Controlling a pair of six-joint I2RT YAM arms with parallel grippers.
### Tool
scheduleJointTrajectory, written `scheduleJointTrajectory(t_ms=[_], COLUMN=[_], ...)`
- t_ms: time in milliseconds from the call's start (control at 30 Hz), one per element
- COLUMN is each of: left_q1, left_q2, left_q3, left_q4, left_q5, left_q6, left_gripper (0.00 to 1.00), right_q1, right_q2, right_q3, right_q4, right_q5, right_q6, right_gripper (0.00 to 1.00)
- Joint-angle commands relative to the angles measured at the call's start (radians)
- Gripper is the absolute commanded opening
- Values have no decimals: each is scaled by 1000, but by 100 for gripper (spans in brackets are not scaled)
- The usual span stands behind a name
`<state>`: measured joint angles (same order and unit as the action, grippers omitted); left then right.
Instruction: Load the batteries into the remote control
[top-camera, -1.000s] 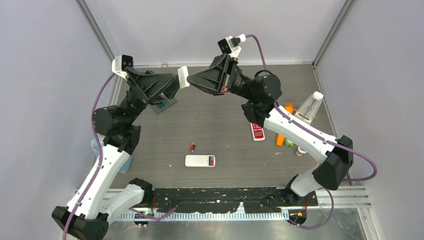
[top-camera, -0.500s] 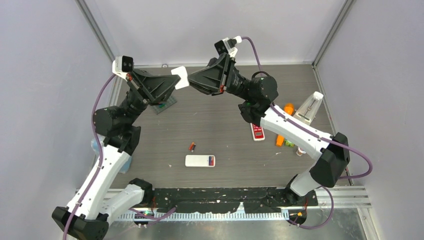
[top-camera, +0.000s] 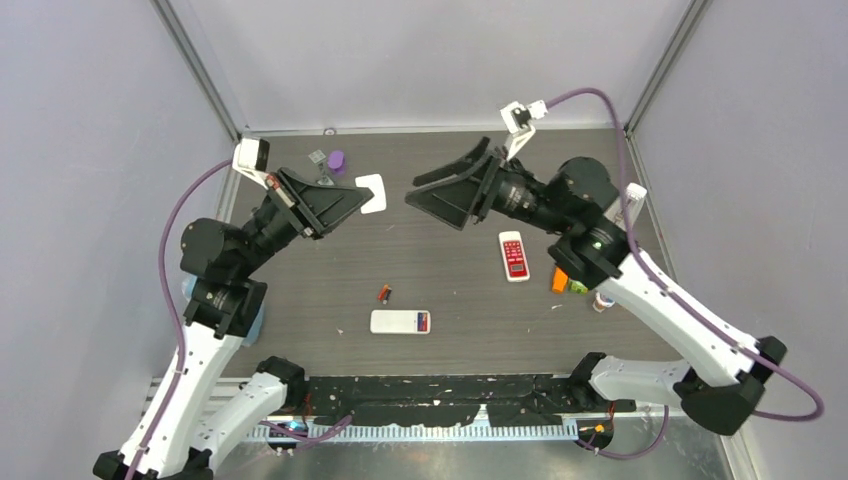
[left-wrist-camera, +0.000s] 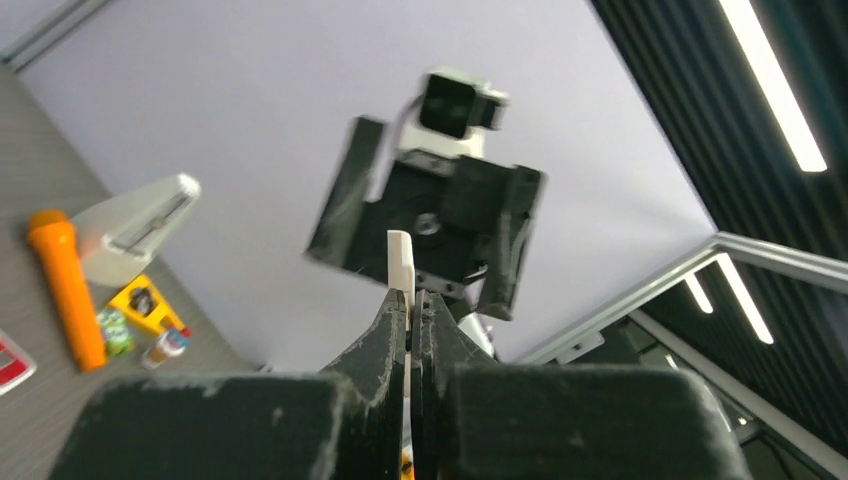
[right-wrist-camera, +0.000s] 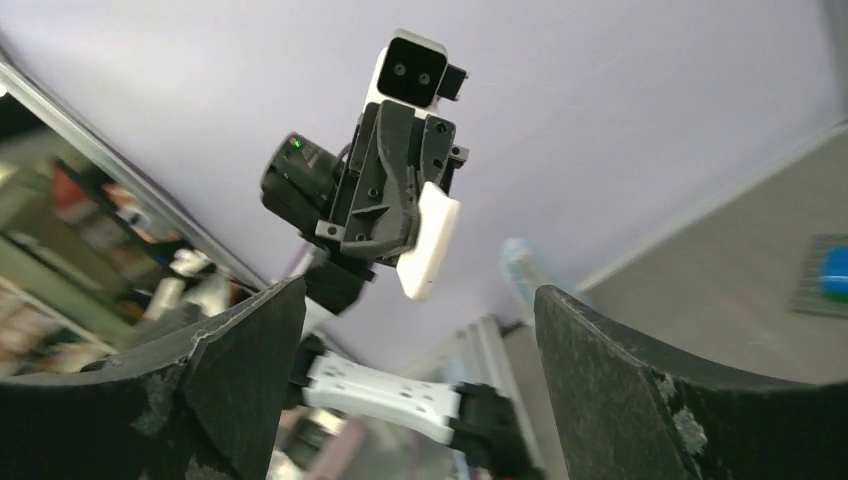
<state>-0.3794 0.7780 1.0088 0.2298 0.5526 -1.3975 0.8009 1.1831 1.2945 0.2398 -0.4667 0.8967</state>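
My left gripper (top-camera: 362, 201) is raised above the table's back left and shut on a small flat white cover piece (top-camera: 373, 192). In the left wrist view this piece (left-wrist-camera: 400, 262) sticks out edge-on from the closed jaws. My right gripper (top-camera: 413, 191) faces it from the right, open and empty, a short gap away. The right wrist view shows the white piece (right-wrist-camera: 430, 240) held by the left fingers. A white remote control (top-camera: 400, 321) lies on the table's near middle, red and blue at its right end. One small red-orange battery (top-camera: 384, 293) lies just behind it.
A red-and-white remote (top-camera: 514, 255) lies right of centre. An orange cylinder (top-camera: 560, 280), small coloured bits (top-camera: 580, 287) and a white wedge-shaped object (top-camera: 625, 205) crowd the right edge. A purple item (top-camera: 336, 160) sits at the back left.
The right gripper opened, let go of the white piece and drew back to the right. The left gripper shut on the piece and holds it alone, a little lower.
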Motion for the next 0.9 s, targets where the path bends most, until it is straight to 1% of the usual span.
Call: scheduleJointTrajectory(t_ms=[0,33,67,100,133,200,267,333,433,500,567,733,867], left_q1=[2,2,2,2,2,2,2,2,2,2,2,2,2], left_q2=[4,4,4,5,4,9,14,18,15,12,8,4,7], left_q3=[29,20,11,-6,-19,-46,-74,-101,-129,-134,-134,-124,-119], left_q4=[-222,-251,-261,-267,-268,-266,-252,-237,-236,-260,-282,-336,-353], left_q5=[87,101,117,130,146,181,231,278,324,343,360,378,384], left_q6=[137,139,137,134,128,115,100,92,104,127,148,202,231], left_gripper=[0,0,0,0,0,0,0,0,0,0,0,0,0], right_q1=[27,50,108,141,200,262,299,328,360,390,397,401,400], right_q2=[-84,-92,-105,-110,-115,-110,-99,-95,-96,-105,-112,-119,-127], right_q3=[60,58,44,35,18,-4,-21,-45,-85,-126,-159,-192,-210], right_q4=[-380,-434,-456,-474,-499,-515,-521,-504,-462,-426,-398,-353,-297], right_q5=[82,119,200,248,327,405,450,497,518,535,537,524,502], right_q6=[-640,-705,-848,-916,-1031,-1144,-1224,-1279,-1361,-1444,-1474,-1497,-1482], right_gripper=[89,89,89,89,89,89,89,90,94,96,97,96,96])
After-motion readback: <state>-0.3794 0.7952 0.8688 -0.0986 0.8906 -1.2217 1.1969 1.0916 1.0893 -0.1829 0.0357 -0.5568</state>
